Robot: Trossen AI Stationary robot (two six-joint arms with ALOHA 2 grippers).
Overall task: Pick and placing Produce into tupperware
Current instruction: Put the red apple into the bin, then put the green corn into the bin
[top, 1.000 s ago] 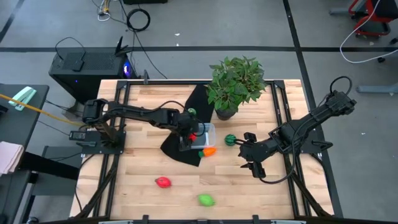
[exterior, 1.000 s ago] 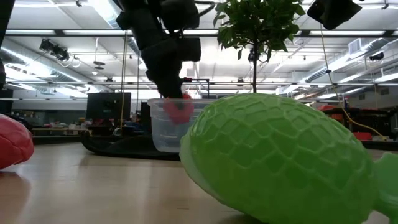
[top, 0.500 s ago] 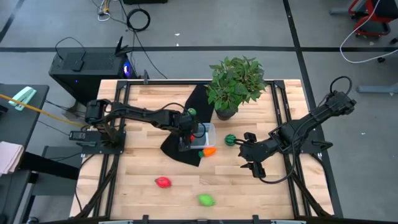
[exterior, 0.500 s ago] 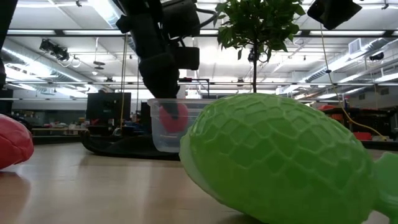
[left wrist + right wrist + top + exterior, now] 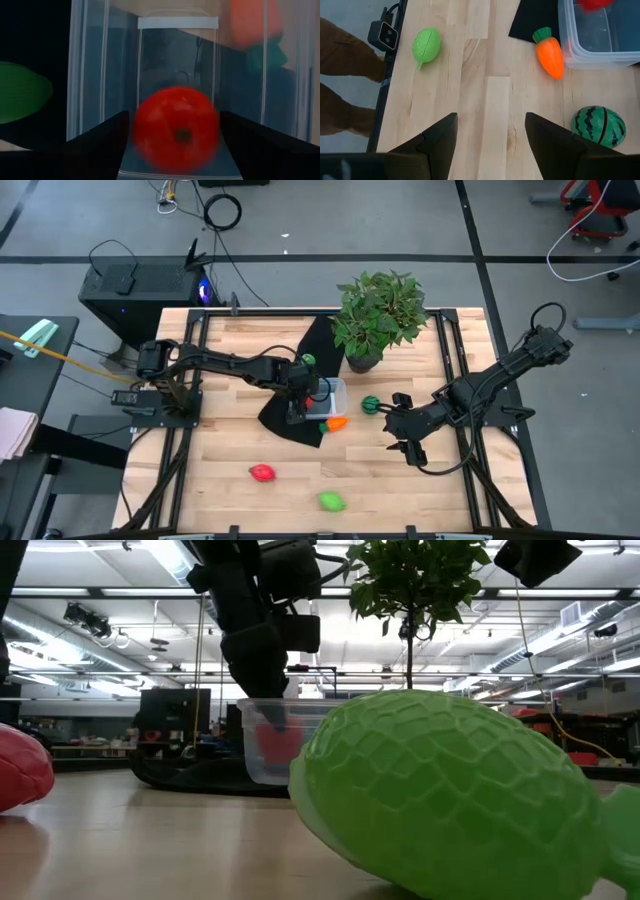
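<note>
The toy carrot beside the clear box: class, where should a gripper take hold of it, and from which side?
Grip the carrot across the middle of its orange body, coming straight down from above. It lies flat on the wood close against the tupperware, so side access is blocked there; closing across its narrow width, clear of the green top, probably suits the tapered shape best.

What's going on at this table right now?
The left gripper is over the tupperware, open, with a red tomato between its fingers inside the box. The right gripper waits open above bare table. The carrot, watermelon and other produce are outside the box.
</note>
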